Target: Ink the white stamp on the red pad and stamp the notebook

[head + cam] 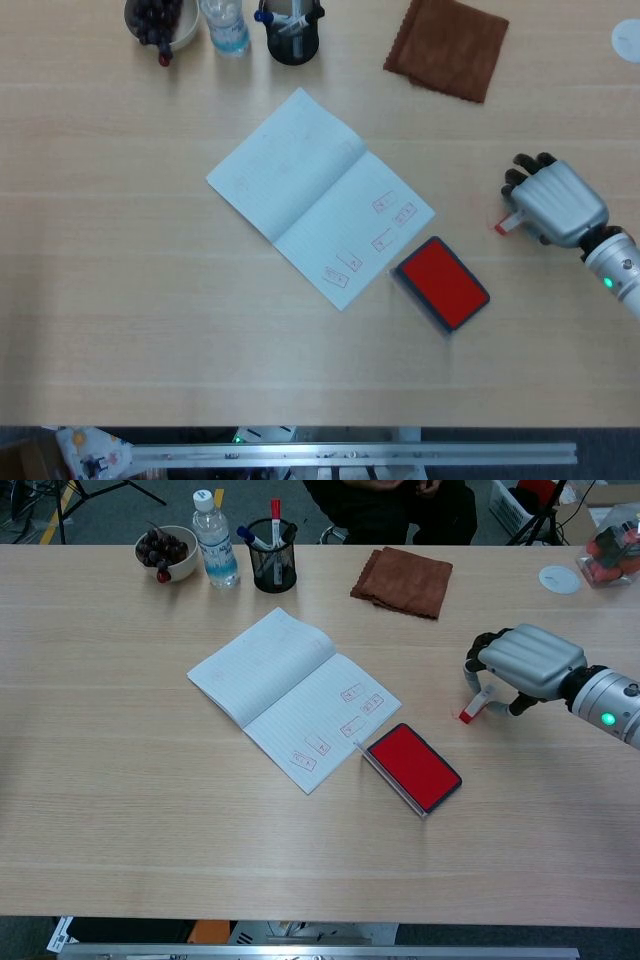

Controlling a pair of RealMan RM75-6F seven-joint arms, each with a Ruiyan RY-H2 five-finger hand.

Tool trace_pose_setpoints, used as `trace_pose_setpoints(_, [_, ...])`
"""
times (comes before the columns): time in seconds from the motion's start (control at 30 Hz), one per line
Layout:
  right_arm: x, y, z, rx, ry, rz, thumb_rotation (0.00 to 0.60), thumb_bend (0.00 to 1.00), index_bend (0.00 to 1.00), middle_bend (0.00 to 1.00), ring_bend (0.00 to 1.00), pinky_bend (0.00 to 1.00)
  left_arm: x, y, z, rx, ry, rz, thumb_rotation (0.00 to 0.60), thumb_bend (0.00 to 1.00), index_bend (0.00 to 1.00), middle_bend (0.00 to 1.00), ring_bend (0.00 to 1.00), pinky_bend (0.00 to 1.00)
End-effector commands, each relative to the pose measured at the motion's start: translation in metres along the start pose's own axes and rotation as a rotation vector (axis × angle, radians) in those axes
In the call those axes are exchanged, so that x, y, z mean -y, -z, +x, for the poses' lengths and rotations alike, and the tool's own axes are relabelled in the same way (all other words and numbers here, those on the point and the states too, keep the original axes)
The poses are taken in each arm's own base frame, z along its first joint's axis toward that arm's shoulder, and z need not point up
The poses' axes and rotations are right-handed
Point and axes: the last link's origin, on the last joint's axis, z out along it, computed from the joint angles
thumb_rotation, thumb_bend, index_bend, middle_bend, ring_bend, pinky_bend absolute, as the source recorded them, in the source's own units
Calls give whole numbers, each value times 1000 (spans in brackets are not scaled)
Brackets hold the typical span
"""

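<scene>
Right hand (525, 660) curls over the tilted white stamp (476, 704).

1. The head view looks almost straight down on the tabletop (120, 330) from high up, with the near edge and a metal rail along the bottom of frame.
2. The chest view sits lower and nearer the front edge, tilted forward across the tabletop (120, 810), so the floor and clutter past the far edge show up too.
3. Both views share the open notebook (318, 195) (290, 695), the red pad (442, 282) (412, 765), the brown cloth (446, 46) (402, 580), and the right hand (556, 203) (525, 662) at the right side.
</scene>
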Motion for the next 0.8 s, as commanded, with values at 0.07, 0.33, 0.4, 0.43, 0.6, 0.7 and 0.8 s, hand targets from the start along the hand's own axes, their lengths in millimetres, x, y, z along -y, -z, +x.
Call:
trace_pose_setpoints(0.07, [0,-1,0,2,-2,-2,600,258,515,388,192,291,0,0,0,1,0,-1,600,276,218,191,219,134])
trace_pose_setpoints(0.33, [1,-4,1,0,-5,0,600,258,528,390,193,291,0,-1,0,2,-1,0,600,276,218,191,218,134])
trace_pose_setpoints(0.4, [1,-5,0,2,-6,1,600,258,539,392,194,291,0,-1,0,2,-1,2,600,276,218,191,218,134])
trace_pose_setpoints(0.43, [2,-5,0,4,-5,1,600,258,544,395,196,291,0,-1,0,2,-1,2,600,276,218,191,218,134])
trace_pose_setpoints(0.6, [2,-6,-1,9,-5,3,600,308,589,415,210,291,1,-1,0,2,-1,5,600,276,218,191,218,134])
trace_pose_setpoints(0.7, [2,-7,-1,9,-12,0,600,318,613,424,218,291,1,-1,-1,3,-1,4,600,276,218,190,219,134])
trace_pose_setpoints(0.8, [2,-6,1,4,-22,-2,600,328,631,433,224,291,1,0,-1,2,0,4,600,276,218,191,219,134])
